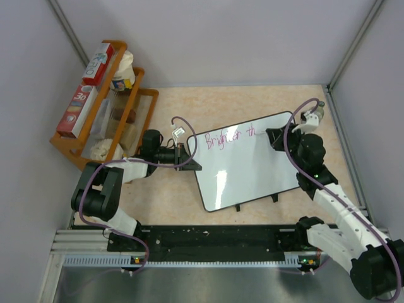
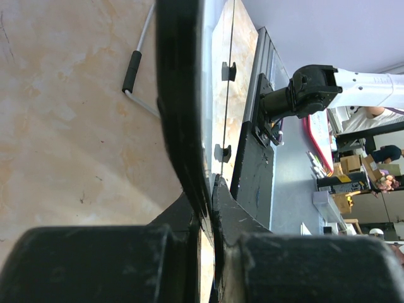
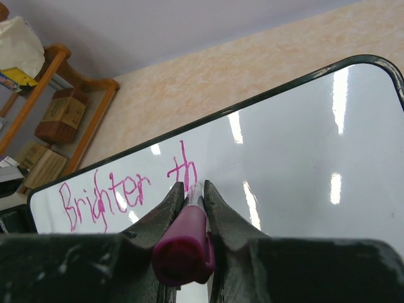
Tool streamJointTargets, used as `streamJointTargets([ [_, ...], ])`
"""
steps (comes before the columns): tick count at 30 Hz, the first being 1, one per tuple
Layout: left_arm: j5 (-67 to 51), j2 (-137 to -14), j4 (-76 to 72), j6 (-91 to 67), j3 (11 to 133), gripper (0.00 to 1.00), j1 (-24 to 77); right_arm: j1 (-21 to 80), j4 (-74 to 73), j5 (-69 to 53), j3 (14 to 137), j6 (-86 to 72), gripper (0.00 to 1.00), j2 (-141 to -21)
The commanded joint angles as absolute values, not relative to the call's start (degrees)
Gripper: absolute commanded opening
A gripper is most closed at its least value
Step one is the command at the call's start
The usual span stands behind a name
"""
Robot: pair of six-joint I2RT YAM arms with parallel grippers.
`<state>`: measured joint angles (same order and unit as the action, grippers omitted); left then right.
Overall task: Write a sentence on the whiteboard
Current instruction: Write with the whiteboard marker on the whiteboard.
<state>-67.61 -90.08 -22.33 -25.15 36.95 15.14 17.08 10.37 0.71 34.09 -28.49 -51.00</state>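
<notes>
- My right hand [image 3: 190, 186] is clamped on the pink marker [image 3: 184, 243], whose tip meets the whiteboard [image 1: 252, 173] right beside the "h".
- The sentence [image 3: 107, 196] reads "Brighter th" so far: 1 line along the board's far edge.
- The board lies flat on the counter [image 1: 170, 196], long axis roughly left to right. Bare white lies to the right of the tip, so I judge the next stroke goes that way.
- My left hand [image 1: 186, 154] is closed on the board's left edge, bracing it.

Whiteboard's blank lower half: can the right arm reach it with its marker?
Probably yes: the right pincer holds the marker at the sentence, and the whiteboard below is bare, unobstructed.
</notes>
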Motion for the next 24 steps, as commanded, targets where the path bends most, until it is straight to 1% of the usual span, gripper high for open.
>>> streamJointTargets([
  [1, -63.0, -90.9, -22.8, -13.2, 35.0, 0.0, 16.7, 16.7, 8.2, 0.5, 33.2, -26.9, 0.0, -49.2],
  [11, -63.0, -90.8, -22.8, -13.1, 35.0, 0.0, 16.7, 16.6, 9.5, 2.4, 36.6, -27.5, 0.0, -45.6],
  [15, -63.0, -90.9, -22.8, -13.2, 34.9, 0.0, 16.7, 16.5, 9.8, 4.5, 38.1, -26.1, 0.0, -46.7],
  [24, -63.1, -90.9, -22.8, -13.1, 34.9, 0.0, 16.7, 15.3, 11.7, 4.0, 39.1, -26.0, 0.0, -49.7],
])
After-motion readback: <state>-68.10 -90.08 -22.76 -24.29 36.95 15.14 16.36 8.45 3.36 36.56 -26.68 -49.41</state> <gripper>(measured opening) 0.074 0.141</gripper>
